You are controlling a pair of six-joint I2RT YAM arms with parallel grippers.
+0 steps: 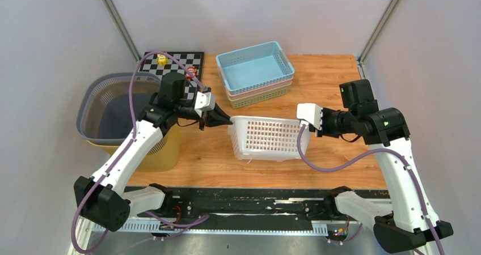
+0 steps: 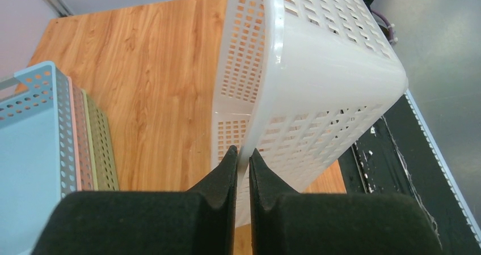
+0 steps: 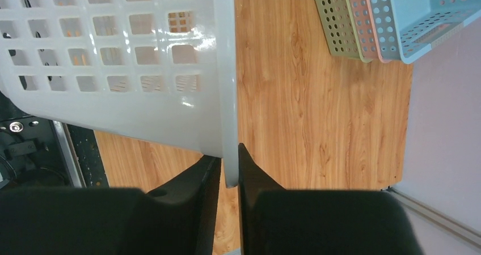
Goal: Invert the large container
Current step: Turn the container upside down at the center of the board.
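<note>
The large container is a white perforated basket [image 1: 266,137], held above the wooden table between both arms and tipped on its side. Its rim faces the far side and its base faces the near edge. My left gripper [image 1: 226,120] is shut on the rim at the basket's left end; in the left wrist view the gripper [image 2: 243,151] pinches the thin rim of the basket [image 2: 306,68]. My right gripper [image 1: 304,131] is shut on the rim at the right end; in the right wrist view the gripper [image 3: 230,153] clamps the rim of the basket [image 3: 130,62].
A stack of blue, pink and green baskets [image 1: 255,68] stands at the back centre. A grey round mesh basket [image 1: 113,105] rests on a yellow bin [image 1: 164,150] at the left. A chessboard [image 1: 181,59] with small items lies at the back left.
</note>
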